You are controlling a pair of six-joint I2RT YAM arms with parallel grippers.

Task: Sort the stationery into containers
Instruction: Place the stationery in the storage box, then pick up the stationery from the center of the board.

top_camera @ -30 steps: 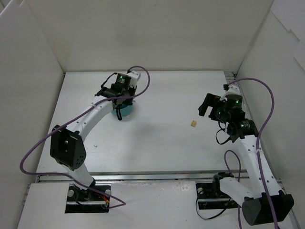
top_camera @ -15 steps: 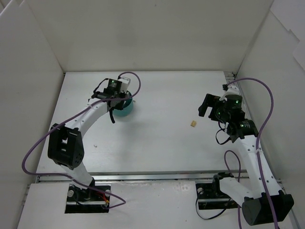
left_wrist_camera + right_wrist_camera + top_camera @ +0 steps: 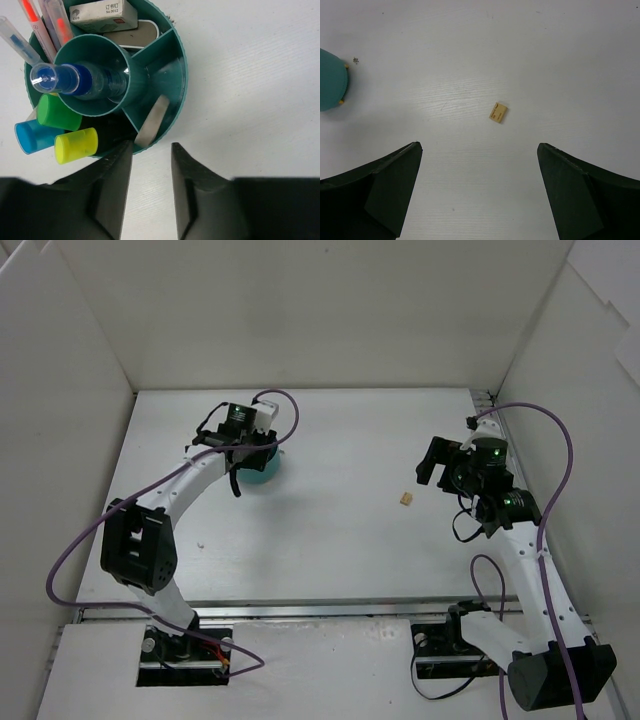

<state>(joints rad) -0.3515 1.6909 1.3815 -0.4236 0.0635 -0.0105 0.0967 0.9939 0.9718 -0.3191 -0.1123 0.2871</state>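
The round teal tub (image 3: pixel 181 60) has inner dividers and stands at the back left of the table (image 3: pixel 262 472). It holds thin pens (image 3: pixel 42 27), a blue-capped clear bottle (image 3: pixel 75 80) in the middle cup, green (image 3: pixel 57 112), blue (image 3: pixel 31 136) and yellow (image 3: pixel 76 145) highlighters, a white box of staples (image 3: pixel 102 12) and a pale flat piece (image 3: pixel 152 120). My left gripper (image 3: pixel 151 147) is open and empty, with its tips at the tub's near rim. A tan eraser (image 3: pixel 498 112) lies alone on the table (image 3: pixel 405 499). My right gripper (image 3: pixel 479 147) is wide open and empty above the table, short of the eraser.
White walls enclose the table on three sides. The tub's edge shows at the left of the right wrist view (image 3: pixel 331 79). A tiny white speck (image 3: pixel 200 543) lies near the left front.
One second ago my left wrist was more directly over the tub; it has drawn back to the left and is still moving slowly. The right arm and the tan eraser have not moved.
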